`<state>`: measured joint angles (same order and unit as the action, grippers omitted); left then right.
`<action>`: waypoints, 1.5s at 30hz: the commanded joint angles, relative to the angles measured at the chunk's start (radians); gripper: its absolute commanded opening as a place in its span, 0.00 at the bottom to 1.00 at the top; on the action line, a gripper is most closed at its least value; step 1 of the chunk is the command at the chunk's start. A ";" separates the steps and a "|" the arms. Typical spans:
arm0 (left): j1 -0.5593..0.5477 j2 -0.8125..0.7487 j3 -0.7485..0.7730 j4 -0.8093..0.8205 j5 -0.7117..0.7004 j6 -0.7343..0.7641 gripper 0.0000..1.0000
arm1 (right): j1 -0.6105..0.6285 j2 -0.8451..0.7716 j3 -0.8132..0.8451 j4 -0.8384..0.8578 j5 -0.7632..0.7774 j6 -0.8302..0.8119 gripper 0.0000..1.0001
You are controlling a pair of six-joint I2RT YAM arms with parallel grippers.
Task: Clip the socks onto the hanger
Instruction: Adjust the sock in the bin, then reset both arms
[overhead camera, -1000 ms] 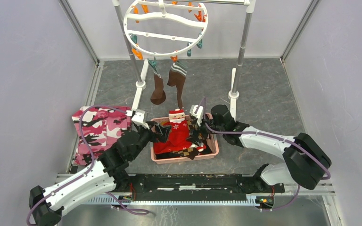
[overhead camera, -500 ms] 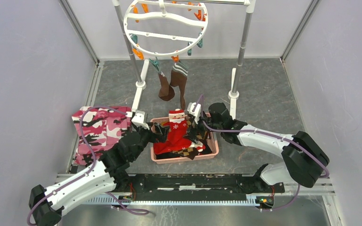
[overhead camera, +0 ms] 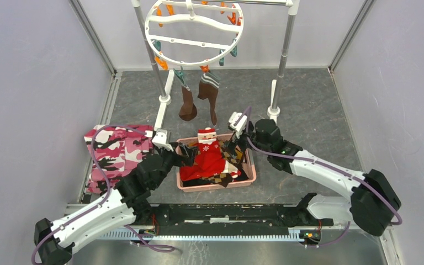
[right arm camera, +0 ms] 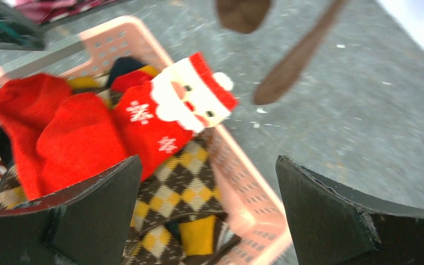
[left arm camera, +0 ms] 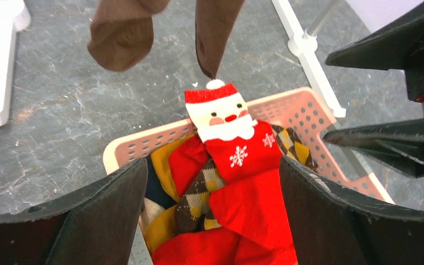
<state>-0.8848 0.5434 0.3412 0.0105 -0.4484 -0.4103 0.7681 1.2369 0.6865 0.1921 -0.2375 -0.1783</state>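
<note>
- Left end effector [left arm camera: 212, 163]: fingers spread wide, holding nothing, poised over the left side of the pink basket [left arm camera: 138, 146].
- Right end effector [right arm camera: 208, 160]: also spread and empty, over the basket's right side.
- Between them, the red Santa sock [overhead camera: 207, 148] lies on argyle socks [right arm camera: 176, 187].
- Beyond both, the socks [overhead camera: 187, 106] hang from the hanger [overhead camera: 194, 62], above the tabletop [overhead camera: 309, 105].
</note>
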 commanded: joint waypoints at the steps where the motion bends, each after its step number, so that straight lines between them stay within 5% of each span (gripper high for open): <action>1: 0.006 -0.041 0.080 -0.002 -0.082 0.000 0.95 | -0.054 -0.094 0.035 0.009 0.202 0.070 0.98; 8: 0.134 -0.109 0.119 0.004 -0.098 -0.001 0.99 | -0.157 -0.285 -0.045 0.035 0.583 0.283 0.98; 17: 0.732 0.166 0.185 0.205 0.516 -0.193 1.00 | -0.159 -0.342 -0.008 0.000 0.702 0.248 0.98; 20: 0.834 0.200 0.225 0.206 0.604 -0.215 1.00 | -0.158 -0.345 0.009 -0.007 0.721 0.231 0.98; 30: 0.857 0.171 0.397 0.010 0.614 -0.082 1.00 | -0.158 -0.228 0.216 -0.189 0.881 0.340 0.98; 38: 0.857 0.139 0.440 -0.056 0.633 -0.030 1.00 | -0.159 -0.280 0.157 -0.103 0.710 0.228 0.98; 45: 0.857 0.127 0.421 -0.060 0.650 -0.024 1.00 | -0.159 -0.242 0.188 -0.121 0.710 0.231 0.98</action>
<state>-0.0338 0.6868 0.7422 -0.0429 0.1688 -0.4950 0.6083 0.9707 0.8417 0.0589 0.4889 0.0689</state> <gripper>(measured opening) 0.994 0.981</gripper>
